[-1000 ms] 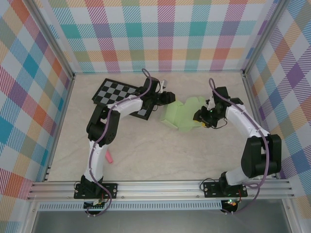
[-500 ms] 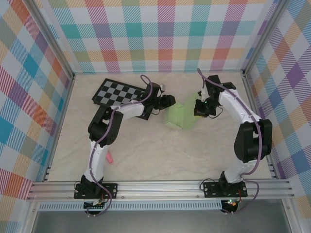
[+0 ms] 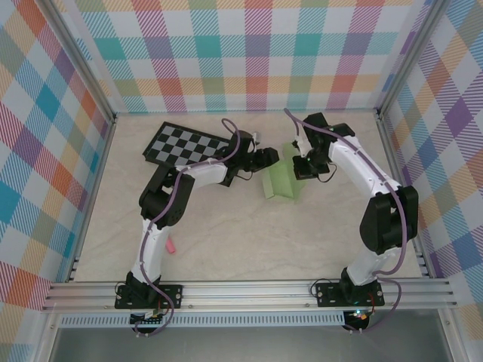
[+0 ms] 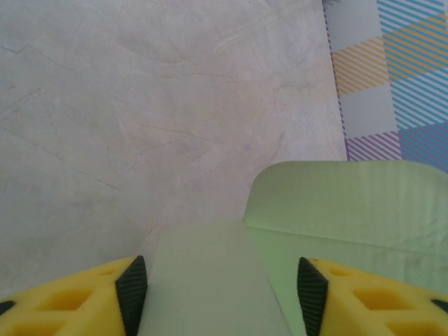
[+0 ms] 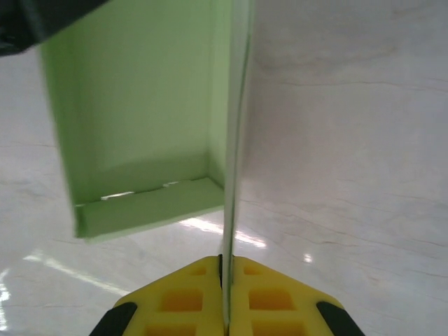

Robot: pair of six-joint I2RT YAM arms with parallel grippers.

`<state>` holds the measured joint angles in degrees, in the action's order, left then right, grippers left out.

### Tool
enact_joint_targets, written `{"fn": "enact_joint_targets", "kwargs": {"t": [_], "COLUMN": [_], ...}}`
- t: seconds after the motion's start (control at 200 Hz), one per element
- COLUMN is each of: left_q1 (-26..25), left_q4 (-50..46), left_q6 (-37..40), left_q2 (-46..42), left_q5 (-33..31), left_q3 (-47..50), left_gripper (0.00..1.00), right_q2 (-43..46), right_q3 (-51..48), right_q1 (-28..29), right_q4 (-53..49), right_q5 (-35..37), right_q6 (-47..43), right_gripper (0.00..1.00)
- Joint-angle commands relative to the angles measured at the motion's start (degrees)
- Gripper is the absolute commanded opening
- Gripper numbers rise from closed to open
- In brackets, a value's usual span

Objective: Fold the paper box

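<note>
We see the paper box [image 3: 281,183] standing on the pale table [image 3: 226,234] between the two arms, toward the far side and near the right end of the checkerboard [image 3: 181,145]. From above it reads as a small green rectangle, partly folded.

The right gripper [image 5: 225,297] is pinched on the card. In its wrist view the two yellow fingers [image 5: 182,304] meet with only the thin edge of an upright wall between them, and that wall runs straight up from the pinch. To its left we look into the open hollow of the box, with a short folded lip along the low side. So this tool holds the box by one wall, jaws as narrow as the card allows.

The left gripper [image 4: 220,294] has its jaws apart, middling wide. In its wrist view the black pads [image 4: 133,294] frame a pale flap of the box lying between them, broad face up. The flap's left edge comes close to the left pad, and on the right a sliver of gap shows before the other pad. We cannot tell whether either pad touches the card. Beyond the flap a rounded green panel spreads to the right over the table.

From above, the left gripper sits just at the box's left side and the right gripper at its far right corner. A small pink object [image 3: 170,244] lies well apart, beside the left arm.
</note>
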<state>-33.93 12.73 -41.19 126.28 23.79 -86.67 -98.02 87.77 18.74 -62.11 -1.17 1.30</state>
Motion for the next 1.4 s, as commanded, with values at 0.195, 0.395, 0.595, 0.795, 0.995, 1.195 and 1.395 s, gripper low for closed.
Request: {"fn": "enact_joint_targets", "kwargs": {"t": [0.195, 0.395, 0.595, 0.795, 0.995, 1.195, 1.395], "left_q1": [1.71, 5.02, 8.68, 10.3, 10.29, 9.55, 9.1], "left_q4": [5.84, 10.19, 13.9, 17.74, 21.85, 24.4, 16.03], "left_q6": [0.71, 1.05, 9.14, 19.93, 32.04, 46.93, 62.63], "left_q2": [-7.08, -12.92, -17.82, -19.82, -21.33, -19.91, -18.85], "left_q5": [1.94, 3.63, 7.12, 11.82, 15.33, 21.58, 22.21], "left_q3": [7.42, 14.33, 19.0, 22.13, 26.84, 29.99, 27.38], "left_gripper": [0.81, 0.88, 0.8, 0.76, 0.82, 0.81, 0.81], "right_q2": [-3.43, 0.58, 3.5, 3.16, 3.3, 4.93, 7.34], "right_q3": [5.96, -0.79, -6.0, -5.73, -4.77, -7.37, -5.02], "right_q1": [0.31, 4.19, 6.44, 8.0, 8.5, 8.79, 7.2], "right_q4": [-6.59, 1.23, 9.52, 14.88, 15.88, 21.0, 19.55], "right_q5": [17.9, 23.1, 26.06, 27.52, 24.34, 19.37, 18.68], "right_q6": [-10.49, -28.03, -40.16, -45.56, -51.3, -55.67, -45.07], "right_gripper": [0.07, 0.04, 0.04, 0.06, 0.07, 0.23, 0.58]}}
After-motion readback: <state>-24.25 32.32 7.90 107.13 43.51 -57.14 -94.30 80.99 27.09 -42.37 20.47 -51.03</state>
